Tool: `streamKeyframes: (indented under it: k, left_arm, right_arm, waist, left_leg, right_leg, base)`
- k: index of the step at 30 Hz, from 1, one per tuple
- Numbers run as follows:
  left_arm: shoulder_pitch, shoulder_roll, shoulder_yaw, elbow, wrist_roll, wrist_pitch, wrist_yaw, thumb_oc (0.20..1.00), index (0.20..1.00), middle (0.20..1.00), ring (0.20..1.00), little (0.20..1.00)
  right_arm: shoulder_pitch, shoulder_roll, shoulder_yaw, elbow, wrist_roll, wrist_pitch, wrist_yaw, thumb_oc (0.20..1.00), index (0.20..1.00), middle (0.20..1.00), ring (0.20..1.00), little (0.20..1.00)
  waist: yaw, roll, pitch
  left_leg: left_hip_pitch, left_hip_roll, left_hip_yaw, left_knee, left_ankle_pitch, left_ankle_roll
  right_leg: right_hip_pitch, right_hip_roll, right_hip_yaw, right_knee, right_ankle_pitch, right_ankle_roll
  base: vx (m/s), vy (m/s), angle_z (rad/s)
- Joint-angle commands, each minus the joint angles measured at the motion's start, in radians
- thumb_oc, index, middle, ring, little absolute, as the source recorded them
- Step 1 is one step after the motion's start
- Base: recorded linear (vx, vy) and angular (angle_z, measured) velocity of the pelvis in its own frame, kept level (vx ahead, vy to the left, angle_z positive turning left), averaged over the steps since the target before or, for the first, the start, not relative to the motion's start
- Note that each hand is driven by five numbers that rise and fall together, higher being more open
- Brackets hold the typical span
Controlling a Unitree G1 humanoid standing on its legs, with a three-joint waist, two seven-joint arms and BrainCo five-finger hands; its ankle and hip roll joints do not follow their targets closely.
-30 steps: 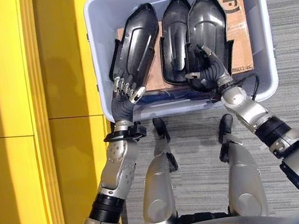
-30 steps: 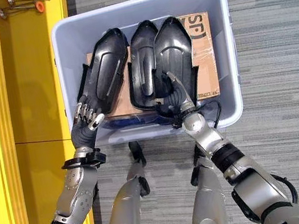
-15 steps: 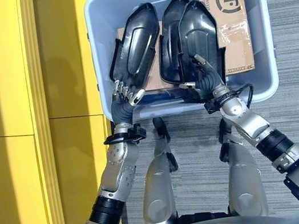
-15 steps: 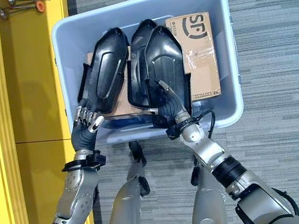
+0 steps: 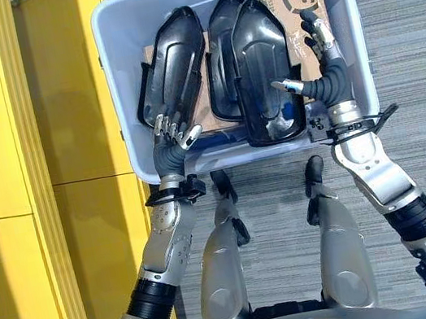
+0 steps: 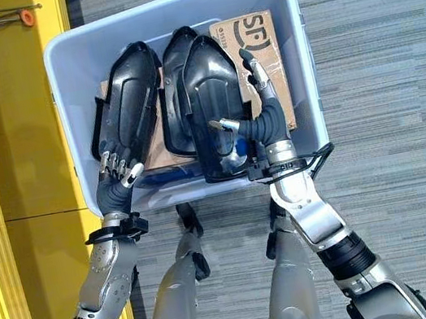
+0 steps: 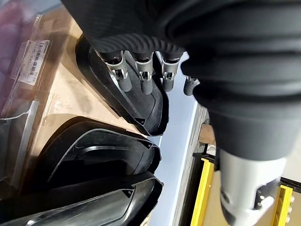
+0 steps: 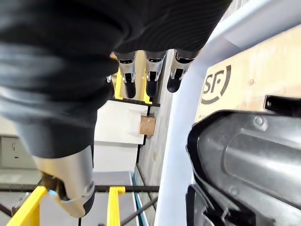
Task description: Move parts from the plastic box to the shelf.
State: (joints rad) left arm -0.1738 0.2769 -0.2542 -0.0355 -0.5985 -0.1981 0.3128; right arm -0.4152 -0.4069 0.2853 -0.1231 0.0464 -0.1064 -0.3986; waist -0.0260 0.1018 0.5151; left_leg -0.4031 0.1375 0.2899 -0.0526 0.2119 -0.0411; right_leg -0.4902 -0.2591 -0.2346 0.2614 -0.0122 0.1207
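At frame centre, my right hand (image 5: pixel 330 81) spreads slack beside the part (image 5: pixel 264 76) — stiff, slick shell, best gripped by its rim — left hand (image 5: pixel 168 138) slack too.

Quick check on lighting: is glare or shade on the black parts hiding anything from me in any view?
Left eye view: soft sheen on the raised black part beside the right hand, contours still readable. Left wrist view: the left black part under the left hand sits in light shade, its inner surface still shows. Right wrist view: a broad pale highlight across the raised part's surface.
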Motion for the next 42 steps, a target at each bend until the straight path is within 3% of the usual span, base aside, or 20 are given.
streamKeyframes:
  k: [1,6,9,11,14,26,42]
  left_arm:
    - [0.003,0.033,0.020,-0.103,0.032,-0.036,0.012,1.000,1.000,1.000,1.000,1.000]
    - [-0.007,0.037,0.004,-0.104,0.055,-0.052,0.039,1.000,1.000,1.000,1.000,1.000]
    - [-0.009,0.038,0.001,-0.100,0.053,-0.054,0.042,1.000,1.000,1.000,1.000,1.000]
    - [-0.011,0.035,-0.002,-0.096,0.053,-0.057,0.043,1.000,1.000,1.000,1.000,1.000]
    - [-0.015,0.032,-0.006,-0.087,0.048,-0.062,0.048,1.000,1.000,1.000,1.000,1.000]
    - [-0.007,0.027,-0.013,-0.073,0.026,-0.065,0.033,1.000,1.000,1.000,1.000,1.000]
    - [-0.006,0.039,-0.050,-0.081,-0.013,-0.076,0.014,1.000,1.000,1.000,1.000,1.000]
  right_arm:
    - [-0.022,0.008,-0.035,-0.091,-0.063,-0.073,-0.042,1.000,1.000,1.000,1.000,1.000]
    - [-0.015,-0.013,-0.047,-0.016,-0.228,-0.014,-0.154,1.000,1.000,1.000,1.000,1.000]
    - [-0.017,-0.008,-0.043,0.028,-0.226,-0.002,-0.168,1.000,1.000,1.000,1.000,1.000]
    - [-0.019,-0.009,-0.045,0.061,-0.251,0.012,-0.187,1.000,1.000,1.000,1.000,1.000]
    - [-0.019,0.002,-0.043,0.139,-0.237,0.032,-0.196,1.000,1.000,1.000,1.000,1.000]
    - [-0.070,0.032,-0.005,0.343,-0.188,0.061,-0.182,1.000,1.000,1.000,1.000,1.000]
    - [-0.291,0.102,0.060,0.765,-0.065,0.096,-0.175,1.000,1.000,1.000,1.000,1.000]
  waist:
    - [0.010,-0.046,-0.005]
    - [0.004,-0.041,0.002]
    - [0.006,-0.038,-0.002]
    - [0.005,-0.038,0.005]
    - [0.007,-0.034,0.004]
    - [0.020,-0.020,0.005]
    - [0.065,0.012,0.005]
  left_leg:
    - [0.074,0.052,-0.010,0.070,-0.097,-0.099]
    - [0.066,0.049,-0.012,0.077,-0.099,-0.096]
    - [0.075,0.048,-0.023,0.074,-0.118,-0.102]
    - [0.061,0.049,-0.015,0.079,-0.101,-0.094]
    - [0.066,0.048,-0.027,0.080,-0.122,-0.102]
    - [0.028,0.042,-0.038,0.093,-0.123,-0.098]
    - [-0.024,0.030,-0.056,0.109,-0.125,-0.091]
  right_leg:
    - [-0.008,-0.055,-0.026,-0.065,0.113,0.062]
    - [-0.020,-0.057,-0.021,-0.056,0.111,0.062]
    - [-0.013,-0.057,-0.016,-0.052,0.091,0.072]
    - [-0.024,-0.059,-0.021,-0.052,0.110,0.062]
    - [-0.021,-0.060,-0.017,-0.045,0.089,0.073]
    - [-0.054,-0.066,-0.016,-0.035,0.089,0.070]
    - [-0.096,-0.077,-0.022,-0.016,0.088,0.065]
  base:
    - [0.00,0.000,0.00]
    - [0.00,-0.005,-0.03]
    - [0.02,0.002,0.00]
    - [-0.04,-0.009,0.00]
    - [0.07,-0.001,0.03]
    - [0.00,0.000,0.00]
    - [0.00,0.001,0.01]
